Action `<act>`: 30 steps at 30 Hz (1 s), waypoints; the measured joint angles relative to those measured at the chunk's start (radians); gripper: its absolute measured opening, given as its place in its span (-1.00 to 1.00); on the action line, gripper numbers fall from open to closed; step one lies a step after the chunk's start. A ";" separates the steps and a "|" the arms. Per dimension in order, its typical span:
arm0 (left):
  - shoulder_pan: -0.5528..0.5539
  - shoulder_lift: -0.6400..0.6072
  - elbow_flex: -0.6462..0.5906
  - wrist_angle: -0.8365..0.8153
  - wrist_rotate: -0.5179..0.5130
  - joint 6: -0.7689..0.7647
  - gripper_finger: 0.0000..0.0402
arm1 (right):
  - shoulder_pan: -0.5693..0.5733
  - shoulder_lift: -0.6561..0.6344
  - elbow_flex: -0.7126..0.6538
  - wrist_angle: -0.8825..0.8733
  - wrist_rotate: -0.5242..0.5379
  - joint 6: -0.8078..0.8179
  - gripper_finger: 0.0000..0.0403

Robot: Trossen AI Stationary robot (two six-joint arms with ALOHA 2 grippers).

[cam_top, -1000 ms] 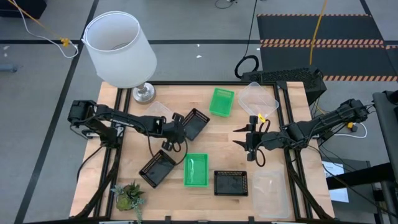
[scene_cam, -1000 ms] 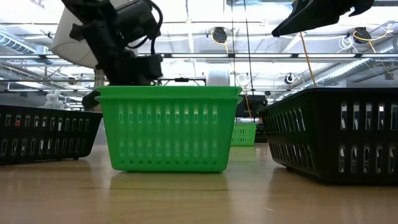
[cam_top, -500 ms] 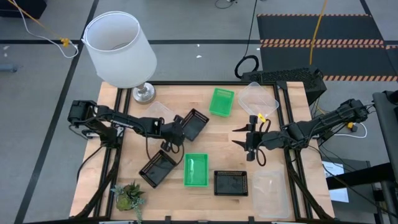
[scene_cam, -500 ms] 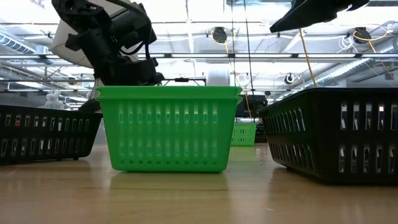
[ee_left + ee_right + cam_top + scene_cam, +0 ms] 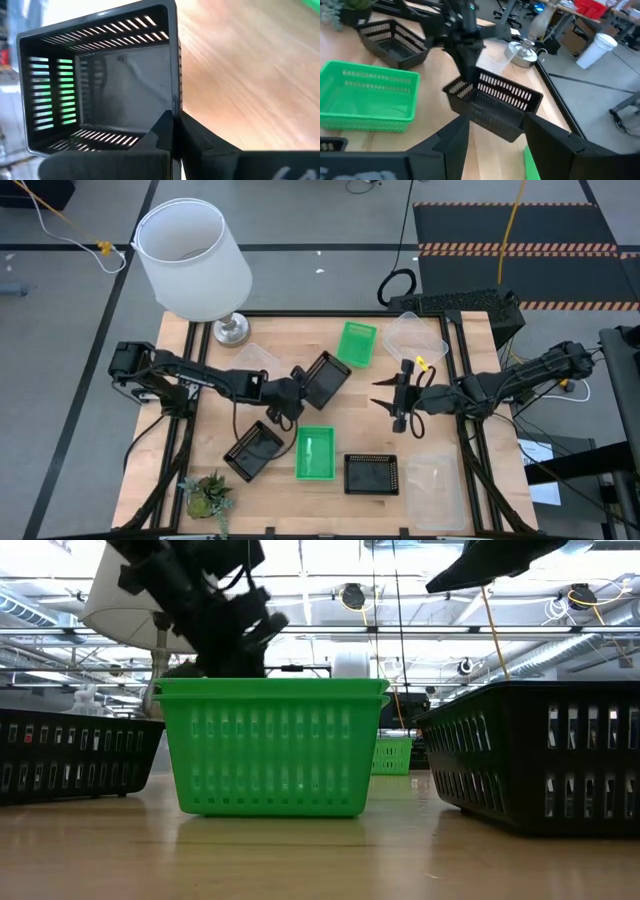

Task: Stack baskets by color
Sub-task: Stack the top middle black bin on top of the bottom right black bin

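Note:
My left gripper (image 5: pixel 293 392) is shut on a black basket (image 5: pixel 325 378) near the table's middle. The basket is tipped and shows again in the right wrist view (image 5: pixel 495 102). My right gripper (image 5: pixel 390 398) hangs open to its right, above the table, touching nothing. On their bases stand a green basket (image 5: pixel 315 452) and two black baskets (image 5: pixel 253 450) (image 5: pixel 371 473) at the near side. Another green basket (image 5: pixel 356 343) stands at the far side. Clear baskets lie at the far right (image 5: pixel 414 335), near right (image 5: pixel 435 485) and far left (image 5: pixel 255 357). My left gripper pinches one side wall of the black basket at its rim (image 5: pixel 175 107), near a corner, one finger inside and one outside. The fingers come slanting down from the table's left. The basket is tilted, its opening turned toward the gripper, and looks lifted off the wood.
A white lamp (image 5: pixel 192 260) stands at the far left corner and a small potted plant (image 5: pixel 207 495) at the near left corner. Bare wood (image 5: pixel 365 425) lies between the two grippers and the near baskets.
My left gripper has risen a little and rolled, moving toward the table's right with the black basket. The basket has come up off the wood, turned about and tipped. My right arm has moved slightly.

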 joint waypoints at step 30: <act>-0.150 0.000 0.185 -0.123 0.063 0.204 -0.93 | -0.199 0.615 0.727 -0.466 -0.272 -0.141 -0.07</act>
